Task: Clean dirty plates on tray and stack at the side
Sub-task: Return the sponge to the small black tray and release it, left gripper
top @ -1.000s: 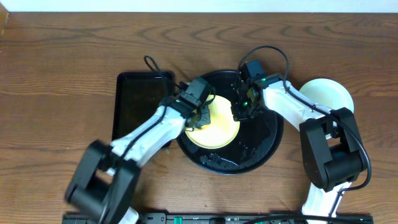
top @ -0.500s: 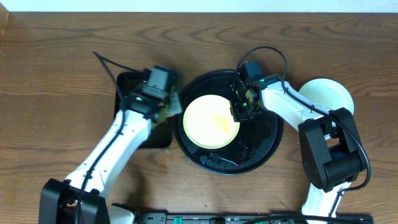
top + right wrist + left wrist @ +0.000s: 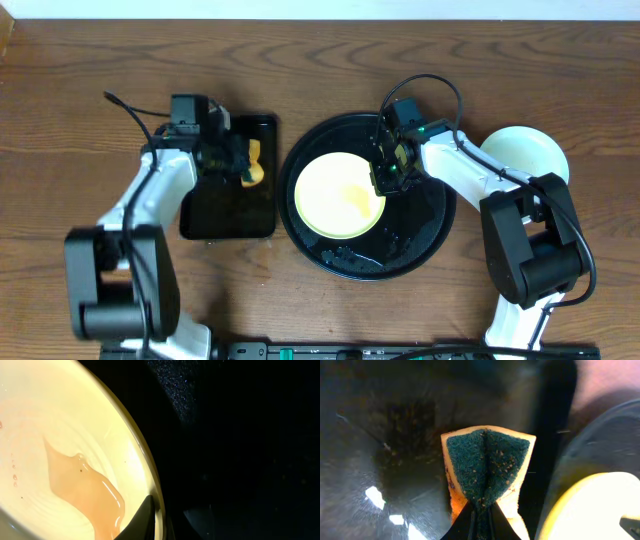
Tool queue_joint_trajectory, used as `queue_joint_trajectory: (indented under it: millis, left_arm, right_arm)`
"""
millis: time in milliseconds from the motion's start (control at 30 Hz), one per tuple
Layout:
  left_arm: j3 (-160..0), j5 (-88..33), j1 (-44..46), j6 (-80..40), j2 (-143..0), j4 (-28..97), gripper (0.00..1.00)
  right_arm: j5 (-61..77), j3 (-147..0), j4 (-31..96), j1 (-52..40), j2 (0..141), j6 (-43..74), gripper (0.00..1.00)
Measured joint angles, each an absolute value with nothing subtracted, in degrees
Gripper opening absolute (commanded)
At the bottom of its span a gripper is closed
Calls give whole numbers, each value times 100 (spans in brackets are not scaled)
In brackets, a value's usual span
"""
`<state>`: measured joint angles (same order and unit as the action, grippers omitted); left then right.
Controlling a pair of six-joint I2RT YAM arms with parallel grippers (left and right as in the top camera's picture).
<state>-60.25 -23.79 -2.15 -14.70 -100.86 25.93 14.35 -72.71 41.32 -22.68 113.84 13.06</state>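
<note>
Brown wooden table (image 3: 90, 90) carries everything. Since a second ago the left gripper (image 3: 243, 163), clamped on a folded sponge (image 3: 255, 172), has swung off the pale yellow plate (image 3: 335, 200) to the rectangular tray (image 3: 225, 215) at left-centre. Scrubbing looks unfinished, as a brownish film (image 3: 85, 480) remains. The right gripper (image 3: 384, 172) pinches the plate's right rim. The plate lies face up in the round black tray (image 3: 425, 245), mid-frame; being round, it has no long axis.
</note>
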Motion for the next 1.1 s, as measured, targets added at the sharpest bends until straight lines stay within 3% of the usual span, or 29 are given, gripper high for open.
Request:
queue_joint_trajectory:
  millis: [500, 800, 1100]
  left_arm:
    - [-6062, -1614, -622, -1474, -10311, 3033, 8]
    - [-6060, -499, -266, -1470, -9220, 3107, 7]
    - [-6060, 49, 183, -1450, -9725, 3114, 7]
  right_arm:
    - [1437, -7271, 4136, -2268, 11382, 1306, 6]
    - [1437, -7271, 4139, -2268, 11382, 1306, 6]
    - [1437, -7271, 4139, -2268, 11382, 1306, 6]
